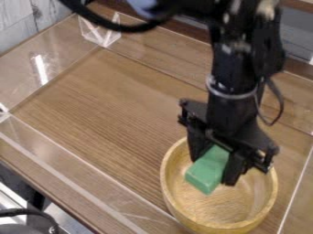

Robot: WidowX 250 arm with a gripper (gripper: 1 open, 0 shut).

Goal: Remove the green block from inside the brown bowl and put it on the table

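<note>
My gripper (218, 157) points straight down over the brown bowl (175, 194), shut on the green block (208, 172). The block hangs tilted between the black fingers, lifted clear of the bowl's floor and roughly level with the rim. The light wooden bowl sits at the lower right of the table (110, 110), and part of its inside now shows bare. The black arm rises from the gripper toward the top of the view and hides part of the bowl's far rim.
Low clear plastic walls (49, 64) edge the wood-grain tabletop on the left and back. Open tabletop stretches to the left of the bowl and behind it. The table's front edge runs along the lower left.
</note>
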